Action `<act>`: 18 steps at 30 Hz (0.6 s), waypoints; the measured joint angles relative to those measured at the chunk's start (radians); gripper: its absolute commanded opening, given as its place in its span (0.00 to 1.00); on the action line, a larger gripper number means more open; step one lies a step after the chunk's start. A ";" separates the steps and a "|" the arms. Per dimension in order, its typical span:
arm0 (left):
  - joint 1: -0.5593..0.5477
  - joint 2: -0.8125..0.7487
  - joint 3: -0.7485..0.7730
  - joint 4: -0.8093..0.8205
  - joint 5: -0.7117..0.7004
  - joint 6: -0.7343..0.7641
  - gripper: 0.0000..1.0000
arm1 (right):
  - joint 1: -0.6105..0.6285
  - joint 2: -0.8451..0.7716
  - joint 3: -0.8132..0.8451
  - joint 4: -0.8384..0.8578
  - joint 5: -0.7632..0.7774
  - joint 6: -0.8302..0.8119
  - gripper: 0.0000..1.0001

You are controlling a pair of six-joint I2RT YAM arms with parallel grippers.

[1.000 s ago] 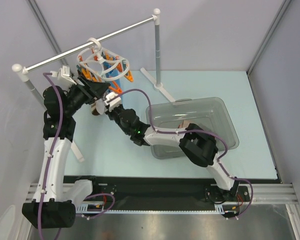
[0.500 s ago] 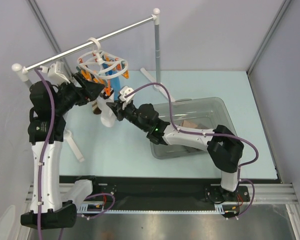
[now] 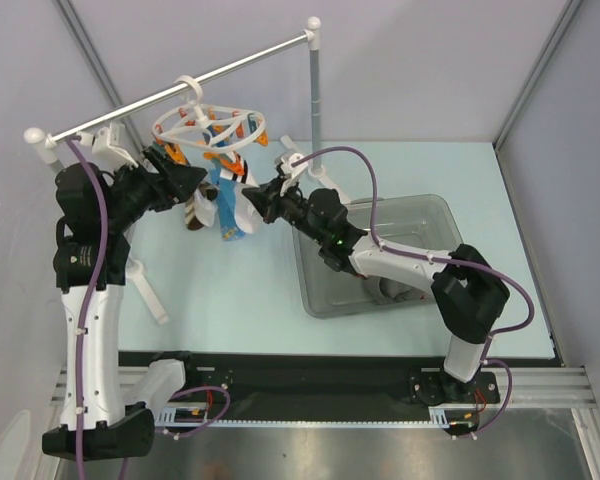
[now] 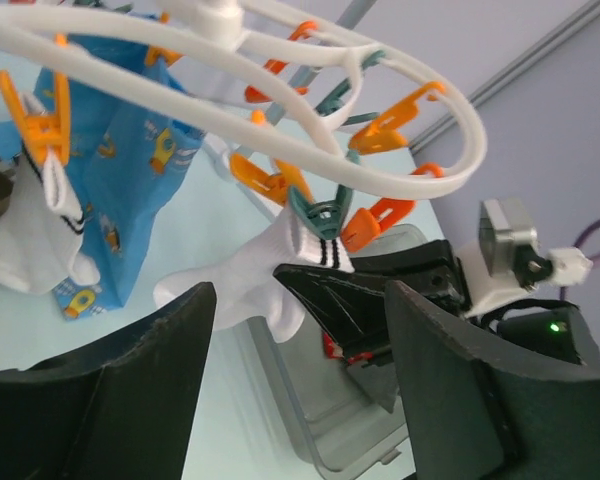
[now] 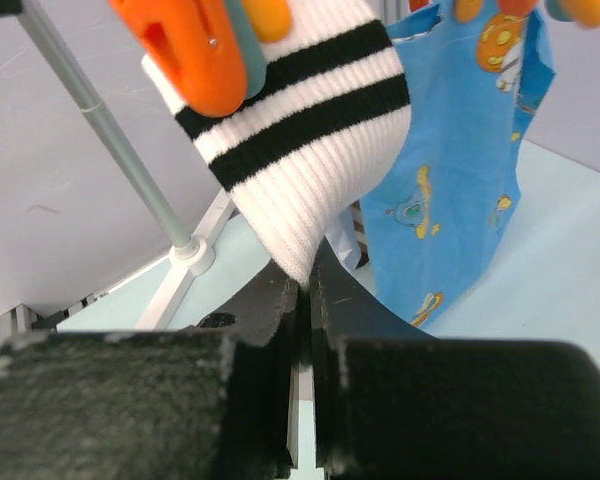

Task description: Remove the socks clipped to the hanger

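The right gripper (image 5: 302, 283) is closed tight, its black fingers pinching the side of the striped white sock (image 5: 310, 150) just below its cuff. The sock rises from the fingertips to an orange clip (image 5: 195, 50) at its black-banded cuff. Just past that sock, to the gripper's right in its wrist view, a blue cloth (image 5: 460, 150) with small coloured prints also hangs from above. The left gripper (image 4: 298, 300) faces the right one from the other side of the same sock. Its jaws stand wide apart and hold nothing, and the sock's toe and the right gripper's fingers show in the gap ahead of them. Above both hands is the hanger (image 3: 208, 128), a white oval ring with spokes and with orange and teal clips dangling from its rim. To the left of the left gripper's fingers, a second white sock (image 4: 30, 245) hangs from another orange clip, close against the blue cloth. A brown sock (image 3: 192, 216) shows just beside that gripper in the overhead view, partly hidden. The hanger's hook sits over the white rail (image 3: 260, 47), which runs on two posts beyond both hands. Behind the right gripper, under its forearm, a grey bin (image 3: 440, 225) rests on the pale blue table (image 3: 520, 200); what lies in it cannot be made out.
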 measured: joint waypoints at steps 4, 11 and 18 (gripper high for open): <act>0.001 0.002 0.000 0.074 0.043 -0.023 0.66 | -0.032 -0.003 -0.002 0.008 -0.021 0.034 0.00; -0.026 0.047 0.001 0.192 0.108 -0.072 0.39 | -0.066 -0.003 -0.002 0.022 -0.060 0.091 0.00; -0.192 0.185 0.127 0.190 0.071 -0.056 0.30 | -0.066 -0.003 -0.002 0.023 -0.102 0.109 0.00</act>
